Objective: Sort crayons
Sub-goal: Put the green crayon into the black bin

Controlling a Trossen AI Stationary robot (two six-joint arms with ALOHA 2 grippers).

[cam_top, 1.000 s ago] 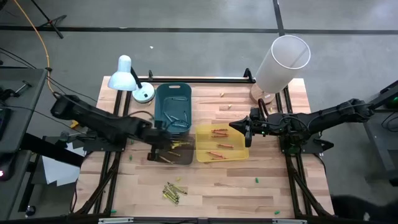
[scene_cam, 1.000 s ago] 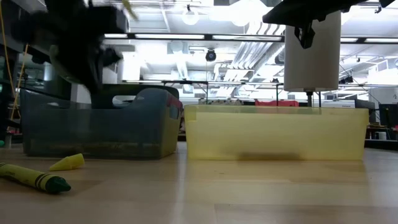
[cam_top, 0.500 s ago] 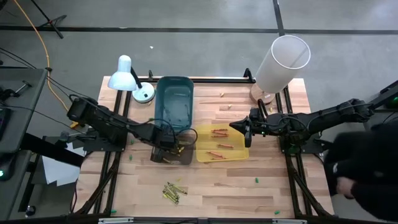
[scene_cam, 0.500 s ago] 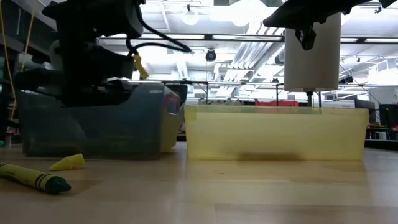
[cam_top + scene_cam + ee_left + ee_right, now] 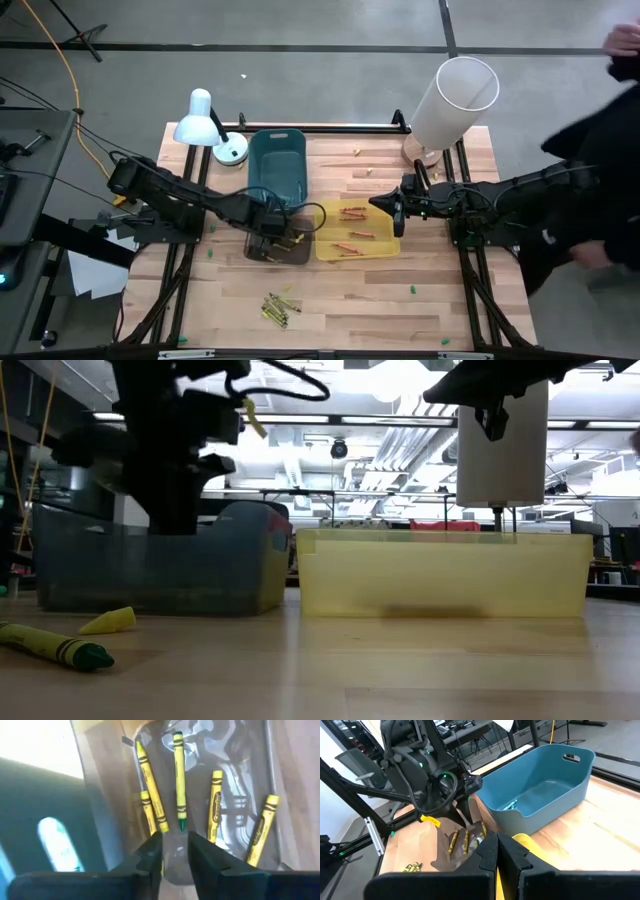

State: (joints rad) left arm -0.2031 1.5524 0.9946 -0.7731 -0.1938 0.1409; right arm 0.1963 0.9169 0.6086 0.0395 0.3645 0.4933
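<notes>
Just past the slightly parted, empty fingers of the left gripper (image 5: 175, 851), yellow crayons (image 5: 216, 805) and one green-tipped crayon (image 5: 178, 780) lie in the clear bin (image 5: 277, 247). Meanwhile the right gripper (image 5: 391, 210) hangs clenched over the yellow bin (image 5: 392, 246), holding nothing.

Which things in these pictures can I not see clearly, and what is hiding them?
- Right gripper: in the high view, too small to see its fingertips.
- Clear bin: in the high view, the left gripper covers its contents.
- Yellow bin: in the low view, its wall hides its crayons.
- Person: in the high view, blurred and cut off by the edge.
</notes>
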